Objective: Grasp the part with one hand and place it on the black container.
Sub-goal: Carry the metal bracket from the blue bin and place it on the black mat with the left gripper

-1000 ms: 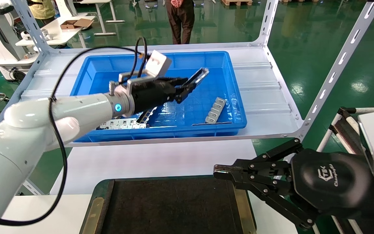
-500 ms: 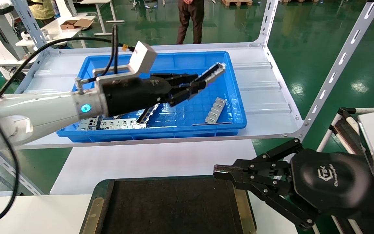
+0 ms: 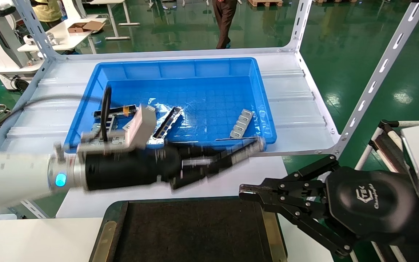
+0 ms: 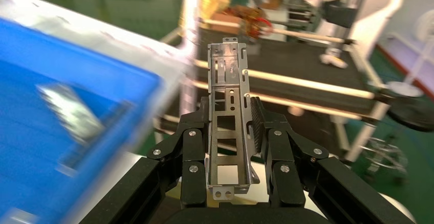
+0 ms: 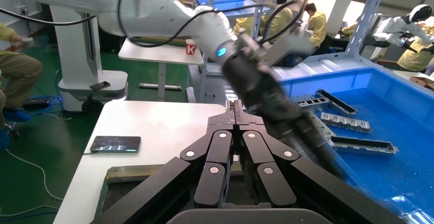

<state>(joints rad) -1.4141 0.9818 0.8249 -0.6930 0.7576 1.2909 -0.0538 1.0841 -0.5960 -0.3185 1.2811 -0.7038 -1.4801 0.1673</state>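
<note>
My left gripper (image 3: 224,160), the black link-fingered hand on the white forearm with the cyan light, is shut on the part (image 3: 249,146), a long silver-grey channel with rectangular cut-outs. It hovers over the white table between the blue bin and the black container (image 3: 195,233). In the left wrist view the part (image 4: 228,127) sits lengthwise between the fingers (image 4: 258,114) of my left gripper (image 4: 229,106) and sticks out past them. My right gripper (image 3: 244,193) is shut and empty, parked at the container's right edge; it also shows in the right wrist view (image 5: 235,106).
The blue bin (image 3: 180,69) on the metal shelf holds flat silver strips (image 3: 241,123), a darker channel (image 3: 166,123) and more parts at its left. Slanted shelf posts (image 3: 376,76) stand at the right. A phone (image 5: 115,143) lies on the white table.
My left arm has swung the part out of the bin, down and toward me, from above the bin's far right to just in front of the bin. The right arm has not moved.
</note>
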